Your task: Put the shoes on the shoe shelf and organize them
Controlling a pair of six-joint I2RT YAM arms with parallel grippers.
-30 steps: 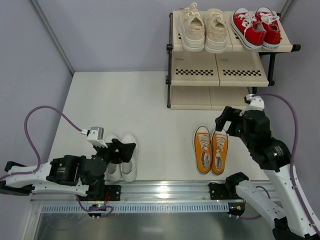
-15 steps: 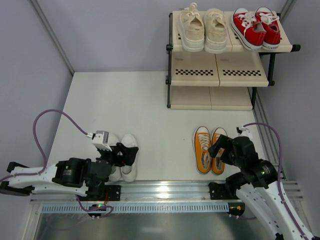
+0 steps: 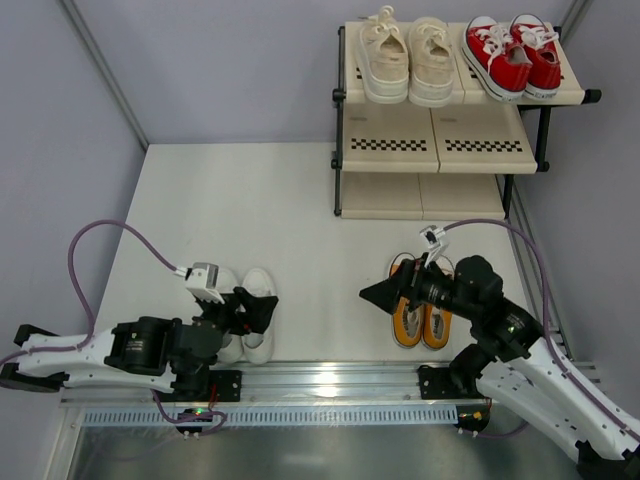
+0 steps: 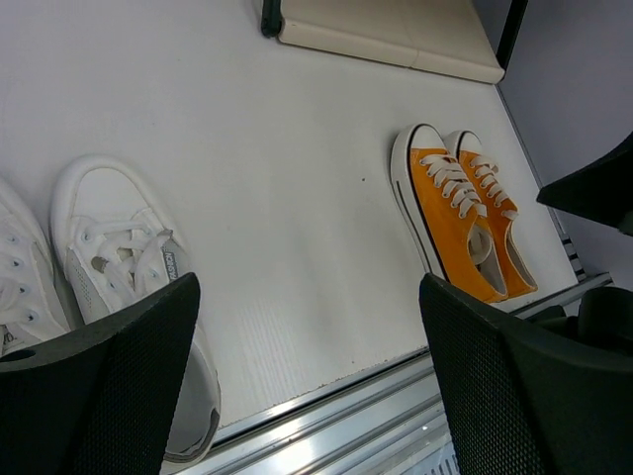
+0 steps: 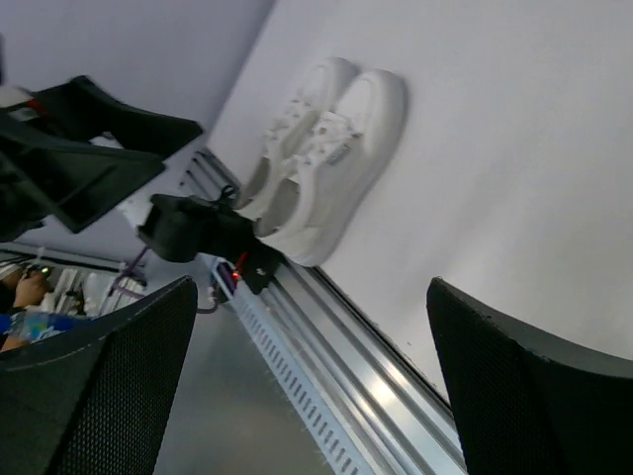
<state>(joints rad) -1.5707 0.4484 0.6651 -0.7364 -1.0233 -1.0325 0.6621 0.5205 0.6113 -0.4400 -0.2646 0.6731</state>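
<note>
The shoe shelf [image 3: 440, 145] stands at the back right, with cream-beige sneakers [image 3: 408, 60] and red sneakers [image 3: 515, 55] on its top tier. The orange-yellow sneakers [image 3: 408, 318] lie on the table in front of it, partly under my right arm; they also show in the left wrist view [image 4: 460, 213]. The white sneakers [image 3: 255, 335] lie at the near left and show in both wrist views [image 4: 119, 267] [image 5: 316, 158]. My left gripper [image 3: 258, 305] [image 4: 307, 287] hovers over the white pair, open and empty. My right gripper [image 3: 385, 292] [image 5: 312, 287] points left beside the orange pair, open and empty.
An aluminium rail [image 3: 330, 380] runs along the table's near edge. Grey walls close in the table at the left and back. The shelf's lowest tier [image 4: 386, 30] shows in the left wrist view. My left arm [image 5: 89, 148] shows in the right wrist view.
My right arm has dropped back from in front of the shelf and turned left, well above the orange sneakers. My left arm has shifted only slightly over the white pair.
</note>
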